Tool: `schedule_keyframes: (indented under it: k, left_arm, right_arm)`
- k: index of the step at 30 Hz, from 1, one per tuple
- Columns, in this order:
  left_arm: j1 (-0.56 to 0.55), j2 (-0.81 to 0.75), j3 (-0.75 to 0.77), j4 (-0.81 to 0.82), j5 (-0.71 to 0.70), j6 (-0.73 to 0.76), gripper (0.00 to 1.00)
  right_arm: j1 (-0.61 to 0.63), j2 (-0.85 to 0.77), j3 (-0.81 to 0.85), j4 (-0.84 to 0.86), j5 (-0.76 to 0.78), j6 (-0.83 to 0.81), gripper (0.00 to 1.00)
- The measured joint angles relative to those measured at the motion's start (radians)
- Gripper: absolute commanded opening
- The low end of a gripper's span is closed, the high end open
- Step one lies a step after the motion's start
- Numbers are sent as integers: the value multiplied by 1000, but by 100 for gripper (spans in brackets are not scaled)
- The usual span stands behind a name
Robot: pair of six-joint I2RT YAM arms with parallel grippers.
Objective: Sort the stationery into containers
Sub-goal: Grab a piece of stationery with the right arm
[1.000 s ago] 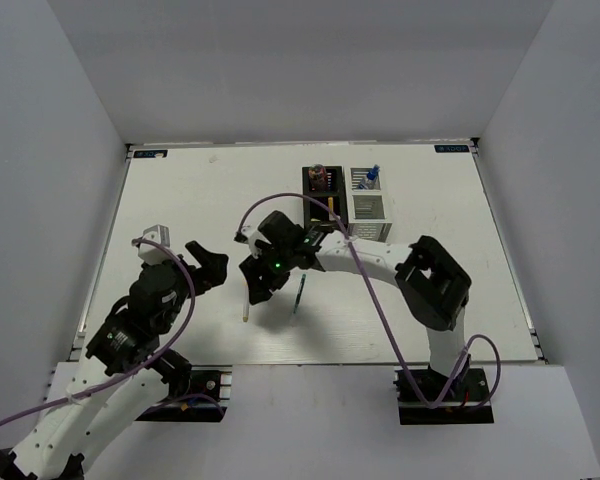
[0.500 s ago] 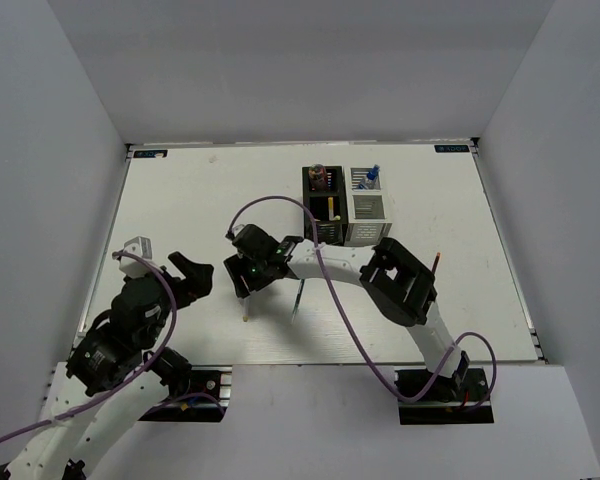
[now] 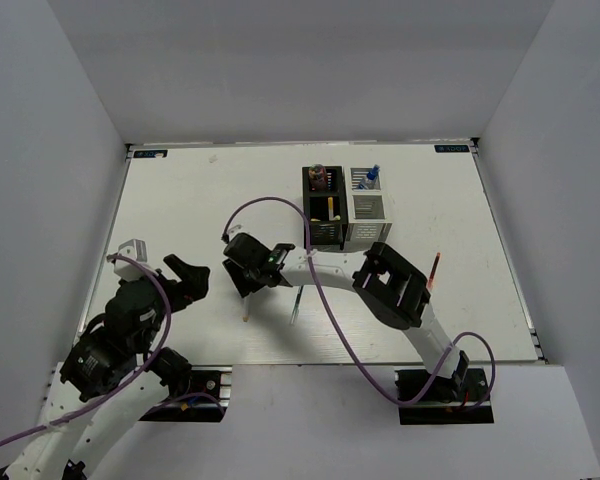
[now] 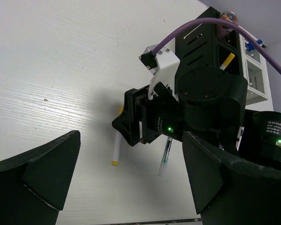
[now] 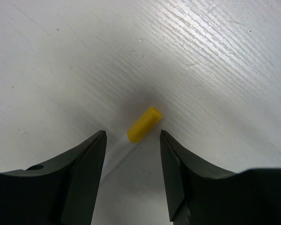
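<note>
The right gripper [image 5: 132, 135] is reached across the counter [image 3: 180, 200] toward 9 o'clock and is set low over a thin white pen [image 3: 246, 303]. Its jaws are spread, one on each side of the pen's yellow-capped tip. In the wrist view a gap is seen on both sides, so the pen is straddled but not pinched. The pen is laid flat on the counter at about 8 o'clock from the counter's middle, and its other yellow end is pointed toward 6 o'clock.

A dark pen [image 3: 296, 303] is laid near it on the 3 o'clock side, apart and roughly parallel. A red pen [image 3: 435, 268] is seen well apart, farther toward 3 o'clock, beside the right arm.

At about 1 o'clock from the middle, a black holder [image 3: 325, 232] and a white holder [image 3: 368, 232] are stood side by side, the black one on the 9 o'clock side. A pink tube [image 3: 320, 176] and a second yellow-ended pen [image 3: 332, 208] are held in the black holder, and a blue-capped bottle [image 3: 371, 176] in the white one.

The left gripper [image 3: 190, 280] is held at 9 o'clock of the white pen, apart from it, with its jaws spread wide.
</note>
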Motion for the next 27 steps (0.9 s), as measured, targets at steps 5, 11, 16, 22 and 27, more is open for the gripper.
schedule_keyframes:
  k: [5, 11, 16, 22, 27]
  left_arm:
    - [0, -26, 1, -1, 0, -3, 99]
    - [1, -53, -7, 9, 2, -8, 99]
    - [1, -54, -8, 10, 9, -8, 99]
    - [1, -64, -8, 8, 13, -8, 99]
    - [1, -67, -8, 9, 18, -15, 99]
  right_arm:
    - [3, -23, -44, 19, 10, -41, 48]
    - [15, -46, -81, 19, 19, -92, 41]
    - [24, -46, -82, 16, 23, -121, 30]
    - [21, -52, -91, 16, -16, -152, 0]
    - [7, -59, -97, 18, -72, -184, 0]
